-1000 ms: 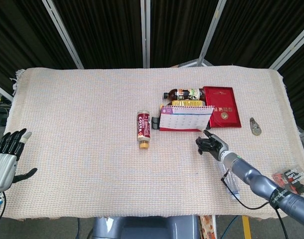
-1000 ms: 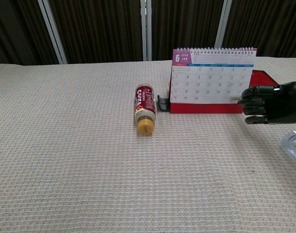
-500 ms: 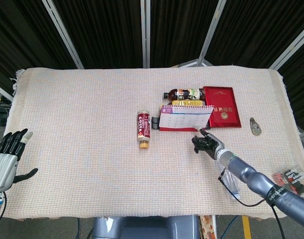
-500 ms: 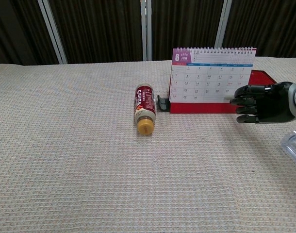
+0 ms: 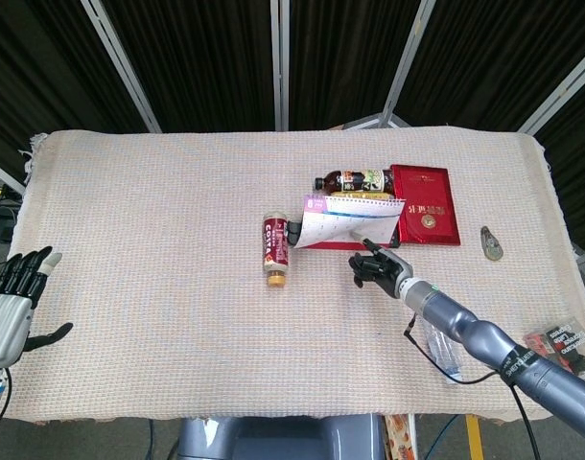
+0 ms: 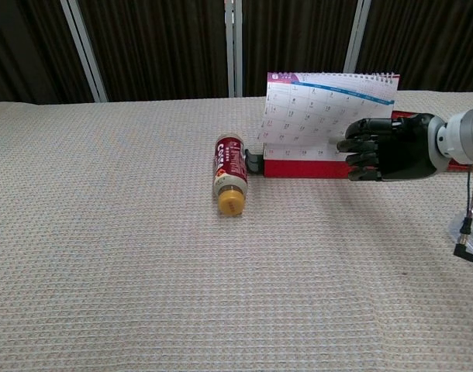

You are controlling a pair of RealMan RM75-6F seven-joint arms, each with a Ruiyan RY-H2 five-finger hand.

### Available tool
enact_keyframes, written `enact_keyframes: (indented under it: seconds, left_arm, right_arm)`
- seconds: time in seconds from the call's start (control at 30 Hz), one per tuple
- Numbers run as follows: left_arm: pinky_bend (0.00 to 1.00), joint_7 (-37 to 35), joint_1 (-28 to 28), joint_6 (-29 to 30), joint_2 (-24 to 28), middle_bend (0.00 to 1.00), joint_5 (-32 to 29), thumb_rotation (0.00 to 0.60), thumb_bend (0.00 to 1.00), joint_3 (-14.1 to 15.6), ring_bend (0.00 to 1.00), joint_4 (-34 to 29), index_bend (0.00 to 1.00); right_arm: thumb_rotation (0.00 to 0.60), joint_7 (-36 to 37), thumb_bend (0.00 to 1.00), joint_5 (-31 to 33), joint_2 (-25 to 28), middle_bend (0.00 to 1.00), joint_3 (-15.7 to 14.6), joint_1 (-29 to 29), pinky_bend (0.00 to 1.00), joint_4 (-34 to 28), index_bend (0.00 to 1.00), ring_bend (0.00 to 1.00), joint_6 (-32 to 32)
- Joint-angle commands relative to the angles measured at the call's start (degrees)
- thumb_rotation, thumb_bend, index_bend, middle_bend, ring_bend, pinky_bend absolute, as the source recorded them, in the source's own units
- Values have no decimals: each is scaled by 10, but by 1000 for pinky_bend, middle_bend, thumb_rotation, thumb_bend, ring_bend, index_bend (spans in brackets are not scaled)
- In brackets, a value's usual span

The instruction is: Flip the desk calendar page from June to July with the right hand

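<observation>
The desk calendar (image 5: 345,222) (image 6: 322,108) stands mid-table on its red base, showing its June page. That page bows forward, its lower edge lifted off the base. My right hand (image 5: 379,268) (image 6: 388,147) is just right of the calendar's front, its dark fingers stretched left. One fingertip (image 6: 343,145) touches the page's lower right corner. I see no pinch on the page. My left hand (image 5: 10,307) hangs at the near left table edge with its fingers spread and nothing in it.
A red bottle (image 5: 275,244) (image 6: 230,172) lies just left of the calendar, with a black clip (image 6: 254,161) between them. Behind the calendar are a tea bottle (image 5: 350,180) and a red box (image 5: 424,204). A clear plastic bottle (image 5: 436,347) lies under my right forearm.
My right hand slid left along the calendar's front, reaching the page. The June page lifted and bowed, and the calendar shifted left toward the red bottle. The left hand stayed put.
</observation>
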Motion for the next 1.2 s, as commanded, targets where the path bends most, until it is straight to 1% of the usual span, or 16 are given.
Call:
enact_keyframes:
  seconds: [0.03,0.13,0.23,0.3,0.33,0.4,0.53,0.6,0.67,0.73,0.8,0.87,0.93,1.0,1.1,1.2]
  left_arm:
    - [0,-1,-1,-3,0,0,-2,600,0,0,0,1,0]
    - [0,0,-1,-3,-1,0,-2,600,0,0,0,0,0]
    - [0,2,-1,-3,-1,0,-1,600,0,1,0,-2,0]
    - [0,3,-1,-3,0,0,0,600,0,1,0,-3,0]
    - [0,3,-1,-3,0,0,-1,600,0,1,0,-3,0]
    - [0,4,-1,-3,0,0,-1,600,0,1,0,-4,0]
    - [0,5,-1,-4,-1,0,-1,600,0,2,0,-4,0]
    - [0,5,-2,-5,-1,0,-2,600,0,1,0,-4,0]
    - [0,5,-2,-6,-2,0,-4,600,0,0,0,-3,0]
    - [0,5,-3,-8,-2,0,-6,600,0,0,0,-3,0]
    - [0,5,-4,-9,-2,0,-6,600,0,0,0,-3,0]
    - [0,6,-4,-10,-2,0,-7,600,0,0,0,-2,0]
    - [0,7,-4,-12,-2,0,-8,600,0,0,0,-2,0]
    - [0,6,-5,-13,-2,0,-9,600,0,0,0,-2,0]
    - [0,6,-6,-15,-2,0,-10,600,0,0,0,-1,0]
    - [0,6,-6,-16,-3,0,-13,600,0,-1,0,0,0]
  right_arm:
    - [600,-12,665,-6,14,786,15,-7,754,-27,11,852,13]
    - [600,-22,664,-14,39,774,34,-26,751,-74,94,845,44]
    - [600,-32,660,-24,64,729,53,-41,721,-120,174,809,78]
    - [600,-38,653,-30,83,669,64,-51,663,-150,235,760,97]
    - [600,-40,651,-31,89,650,67,-54,644,-160,252,744,102]
    - [600,-44,643,-36,103,580,74,-58,598,-180,288,686,116]
    - [600,-60,635,-46,129,465,81,-62,549,-214,321,570,157]
    - [600,-75,624,-54,142,427,80,-60,521,-230,325,508,181]
    - [600,-89,609,-60,149,403,74,-56,492,-237,326,466,201]
    - [600,-121,589,-67,156,372,58,-42,437,-235,326,413,230]
    - [600,-155,566,-68,156,326,36,-24,349,-224,323,335,259]
    - [600,-191,532,-68,152,254,14,-8,238,-211,312,231,290]
    - [600,-214,496,-69,147,214,0,2,183,-202,296,178,310]
    - [600,-236,465,-70,141,185,-13,11,129,-193,270,130,327]
    - [600,-254,448,-66,134,134,-26,23,51,-181,231,58,340]
    - [600,-274,428,-69,128,69,-41,36,6,-162,181,6,342]
